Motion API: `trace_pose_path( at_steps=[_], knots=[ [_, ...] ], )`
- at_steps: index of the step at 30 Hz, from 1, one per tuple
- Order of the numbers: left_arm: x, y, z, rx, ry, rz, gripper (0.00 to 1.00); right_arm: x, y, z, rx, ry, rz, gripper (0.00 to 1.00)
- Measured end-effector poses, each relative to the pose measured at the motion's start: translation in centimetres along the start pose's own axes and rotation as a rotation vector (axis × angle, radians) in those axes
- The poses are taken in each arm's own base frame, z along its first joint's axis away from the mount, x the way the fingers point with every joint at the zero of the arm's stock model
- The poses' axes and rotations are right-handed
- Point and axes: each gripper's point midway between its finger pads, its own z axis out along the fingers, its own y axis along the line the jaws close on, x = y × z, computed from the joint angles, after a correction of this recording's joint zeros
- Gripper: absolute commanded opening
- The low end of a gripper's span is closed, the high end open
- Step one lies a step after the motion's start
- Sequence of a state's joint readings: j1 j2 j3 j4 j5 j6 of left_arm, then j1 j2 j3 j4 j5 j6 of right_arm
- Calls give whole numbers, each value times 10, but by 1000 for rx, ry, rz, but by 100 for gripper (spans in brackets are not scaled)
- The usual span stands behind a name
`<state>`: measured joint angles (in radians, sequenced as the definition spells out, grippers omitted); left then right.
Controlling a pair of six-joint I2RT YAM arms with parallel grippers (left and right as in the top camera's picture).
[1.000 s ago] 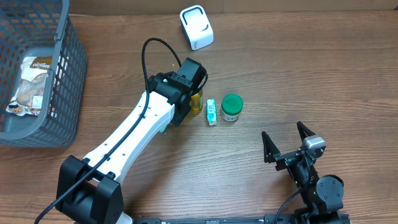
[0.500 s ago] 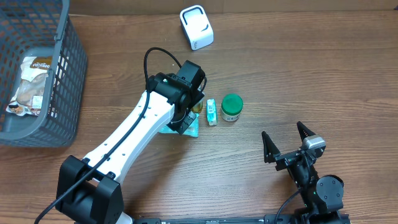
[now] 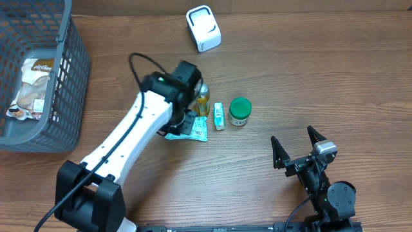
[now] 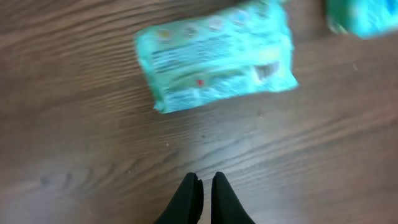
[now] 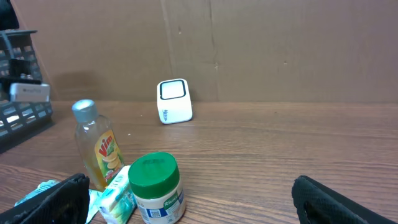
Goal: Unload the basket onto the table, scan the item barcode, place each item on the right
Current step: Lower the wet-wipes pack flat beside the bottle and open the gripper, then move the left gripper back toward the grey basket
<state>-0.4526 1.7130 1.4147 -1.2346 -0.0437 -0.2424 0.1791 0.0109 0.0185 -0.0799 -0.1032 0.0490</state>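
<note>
A teal soft packet (image 3: pixel 192 132) (image 4: pixel 217 56) lies flat on the wooden table, printed side up, just beyond my left gripper (image 4: pixel 203 182). That gripper is shut with nothing between its fingers and hovers above bare wood, apart from the packet. In the overhead view the left arm (image 3: pixel 138 125) covers its fingers. The white barcode scanner (image 3: pixel 203 28) (image 5: pixel 174 101) stands at the back of the table. My right gripper (image 3: pixel 291 134) rests open near the front right, holding nothing.
Beside the packet stand a yellow-liquid bottle (image 3: pixel 203 98) (image 5: pixel 98 149), a small teal box (image 3: pixel 219 116) (image 5: pixel 115 198) and a green-lidded jar (image 3: pixel 239 111) (image 5: pixel 155 186). A grey basket (image 3: pixel 61 96) with a snack bag (image 3: pixel 32 87) sits at the far left.
My left arm has moved slightly toward the front, uncovering more of the teal packet on the table. Its fingers have closed the last bit. The right arm has not moved.
</note>
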Motion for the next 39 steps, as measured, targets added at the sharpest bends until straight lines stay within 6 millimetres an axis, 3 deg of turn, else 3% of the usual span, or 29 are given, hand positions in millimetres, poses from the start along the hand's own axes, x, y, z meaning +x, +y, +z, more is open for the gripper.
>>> trace_pose_path(
  at_steps=[3,7,21,30,39],
  knots=[
    [-1,14,5,0,7,-175,4,0,0,0,0,0,0,100],
    [7,23,27,1,33,-342,4,0,0,0,0,0,0,100],
    [21,15,85,52,33,-450,4,0,0,0,0,0,0,100],
    [4,16,117,38,-15,-477,4,0,0,0,0,0,-1,100],
    [-38,11,111,80,-149,-427,4,0,0,0,0,0,0,100]
  ],
)
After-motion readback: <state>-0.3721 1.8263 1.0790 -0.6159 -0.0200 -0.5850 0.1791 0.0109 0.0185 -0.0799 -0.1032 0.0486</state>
